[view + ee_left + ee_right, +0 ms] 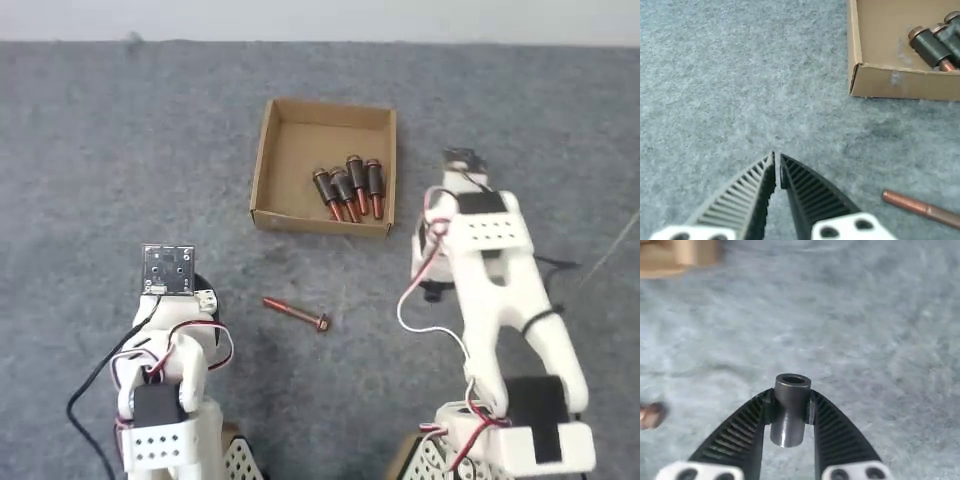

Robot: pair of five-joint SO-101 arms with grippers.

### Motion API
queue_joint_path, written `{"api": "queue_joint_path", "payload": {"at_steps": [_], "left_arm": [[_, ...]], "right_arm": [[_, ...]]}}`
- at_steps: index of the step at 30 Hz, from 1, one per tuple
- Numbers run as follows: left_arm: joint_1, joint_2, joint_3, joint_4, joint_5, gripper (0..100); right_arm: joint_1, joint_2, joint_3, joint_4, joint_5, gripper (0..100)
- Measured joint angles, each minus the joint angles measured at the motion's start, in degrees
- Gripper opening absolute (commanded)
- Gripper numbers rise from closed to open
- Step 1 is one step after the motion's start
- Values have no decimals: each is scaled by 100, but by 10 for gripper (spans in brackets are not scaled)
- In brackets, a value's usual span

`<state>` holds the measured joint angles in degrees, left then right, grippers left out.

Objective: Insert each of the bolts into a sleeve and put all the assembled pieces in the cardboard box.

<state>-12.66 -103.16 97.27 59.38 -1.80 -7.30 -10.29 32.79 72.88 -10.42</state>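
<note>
The cardboard box lies at the back middle of the grey carpet, with several assembled bolt-and-sleeve pieces in its right half. One loose copper bolt rests on the carpet in front of the box, between the two arms. My right gripper is shut on a dark sleeve, held upright above the carpet to the right of the bolt. My left gripper is shut and empty, low over bare carpet to the left of the bolt and short of the box's near corner.
The right arm stretches from the front right toward the box's right side, with loose wires beside it. The left arm stands at the front left. Open carpet lies left of the box.
</note>
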Motion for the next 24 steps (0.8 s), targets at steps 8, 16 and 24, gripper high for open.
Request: {"api": "queue_joint_path", "payload": {"at_steps": [8, 16, 24], "left_arm": [[0, 0, 0, 0, 0, 11], [0, 0, 0, 0, 0, 11], [0, 0, -9, -62, 0, 11]], "right_arm": [[826, -563, 1380, -1301, 9, 11], [1204, -642, 2031, -2277, 9, 10], [1213, -642, 2048, -2391, 9, 10]]}}
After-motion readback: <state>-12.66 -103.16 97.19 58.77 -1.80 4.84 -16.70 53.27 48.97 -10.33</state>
